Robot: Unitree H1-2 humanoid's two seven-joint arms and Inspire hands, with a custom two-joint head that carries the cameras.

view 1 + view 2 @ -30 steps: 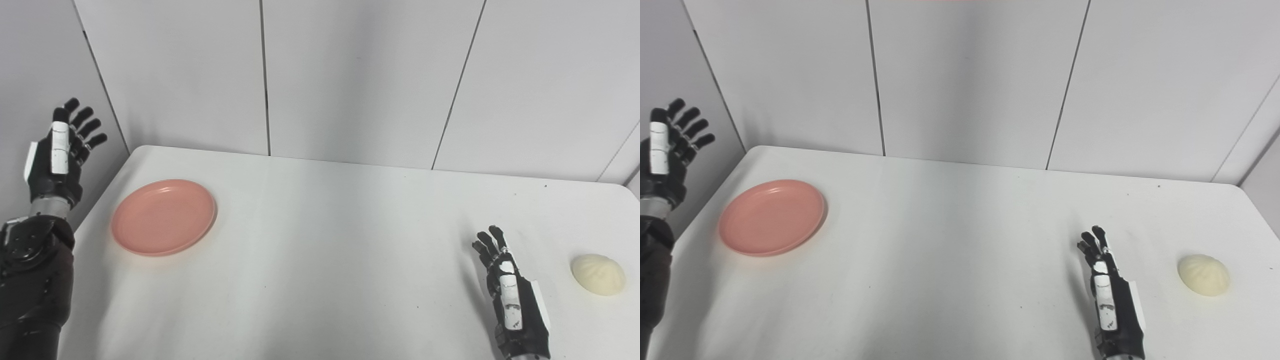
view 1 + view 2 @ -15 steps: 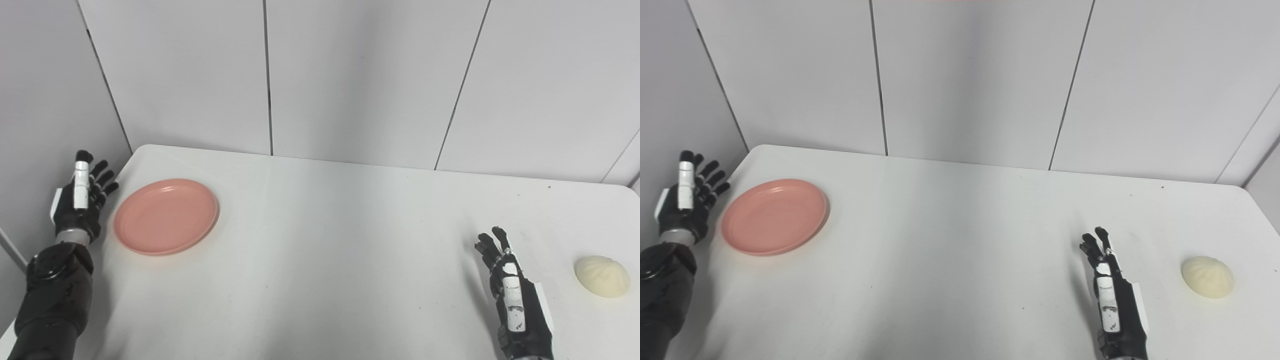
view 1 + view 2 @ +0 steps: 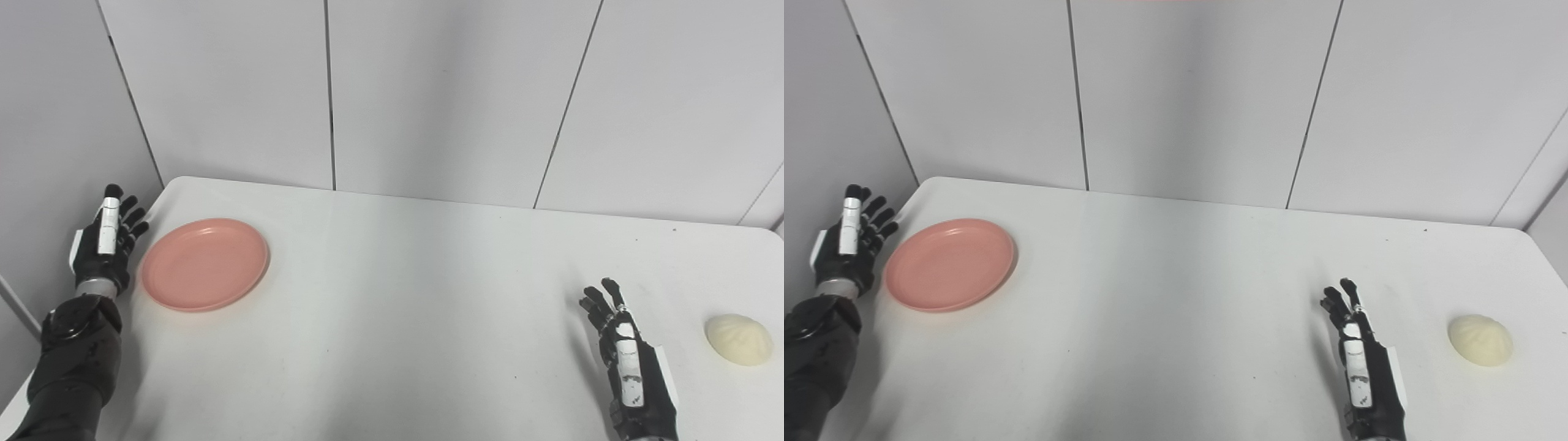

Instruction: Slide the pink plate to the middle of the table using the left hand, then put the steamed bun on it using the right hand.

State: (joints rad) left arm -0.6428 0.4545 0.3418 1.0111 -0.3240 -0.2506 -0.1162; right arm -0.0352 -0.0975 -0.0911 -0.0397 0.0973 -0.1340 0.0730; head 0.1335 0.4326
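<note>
A round pink plate [image 3: 204, 264] lies flat near the left edge of the white table [image 3: 404, 294]. My left hand [image 3: 105, 240] is open, fingers apart and pointing up, just left of the plate's rim and apart from it. A pale steamed bun [image 3: 738, 339] sits near the table's right edge. My right hand [image 3: 631, 367] is open and empty, resting low at the front right, to the left of the bun and not touching it.
Grey wall panels [image 3: 429, 92] stand right behind the table's far edge and along its left side. The table's left edge runs close beside my left hand. The right edge lies just past the bun.
My left hand came down from high up beside the table to table level and now stands close to the plate's left rim. The right hand, plate and bun stayed put.
</note>
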